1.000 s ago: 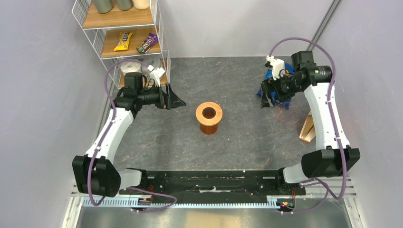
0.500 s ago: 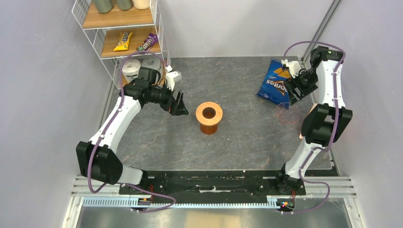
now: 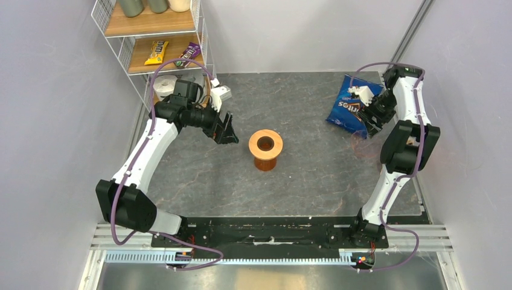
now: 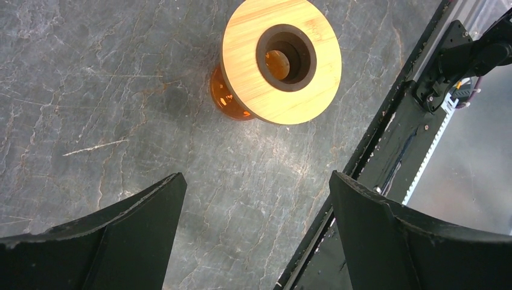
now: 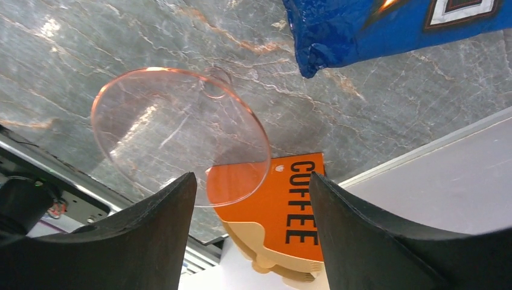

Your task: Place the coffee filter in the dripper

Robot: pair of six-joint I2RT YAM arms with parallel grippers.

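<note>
The left claw (image 4: 256, 181) hangs spread and empty just left of the dripper (image 3: 265, 147), which stands upright in the middle of the counter (image 3: 314, 181) with bare stone all round its rim. Far right, the right claw (image 5: 252, 181), also spread, hovers over the clear coffee filter near the blue bag (image 5: 386, 30). A pack with an orange label (image 5: 302, 205) lies at the counter's right edge.

Robot test cell in a lab, dressed as a kitchen corner. Plain grey partition walls (image 3: 60, 121) box in a stone-look counter (image 3: 302, 181). Left arm (image 3: 142, 160) and right arm (image 3: 386, 181) are bolted to a black base plate (image 3: 272, 229), with a slotted cable duct (image 3: 272, 257) and loose purple cables (image 3: 115, 217). Props: wire shelf (image 3: 130, 45) with candy bars (image 3: 157, 52), blue crisp bag (image 3: 347, 109).
</note>
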